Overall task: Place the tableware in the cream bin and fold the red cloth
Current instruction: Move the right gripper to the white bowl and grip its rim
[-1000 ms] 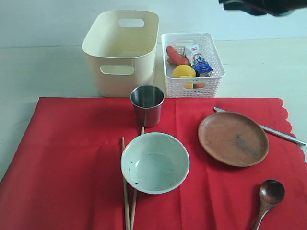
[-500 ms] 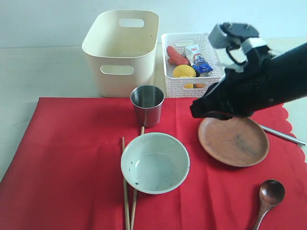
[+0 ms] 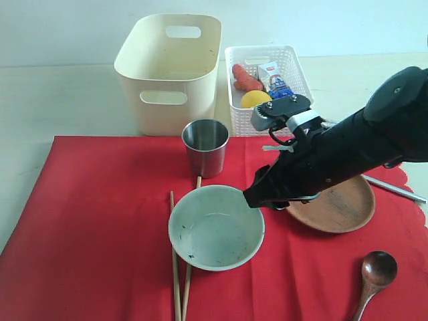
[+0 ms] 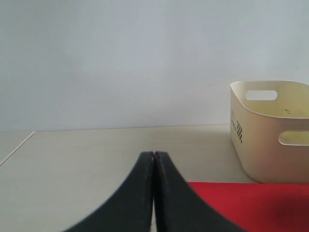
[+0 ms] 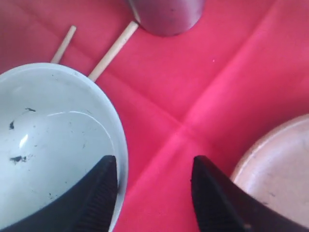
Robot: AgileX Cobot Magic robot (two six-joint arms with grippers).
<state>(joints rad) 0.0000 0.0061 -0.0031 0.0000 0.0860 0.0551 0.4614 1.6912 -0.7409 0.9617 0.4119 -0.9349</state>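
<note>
My right gripper hangs low at the far-right rim of the white speckled bowl, its jaws spread apart. In the right wrist view one finger sits over the inside of the bowl's rim and the other over the red cloth, in the gap between the bowl and the round brown plate. I cannot tell whether either finger touches the bowl. My arm reaches across the plate and hides much of it in the exterior view. The steel cup stands upright on the cloth just behind the bowl. The wooden chopsticks lie beside the bowl on its left, with one tip passing under the rim. The dark wooden spoon rests at the cloth's near-right corner, and the slim metal knife shows beyond the plate. The cream bin stands on the worktop behind the cloth, next to a white lattice basket holding a lemon, a sausage and a milk carton. My left gripper is pressed together with nothing in it, above the worktop and off to the side of the bin.
</note>
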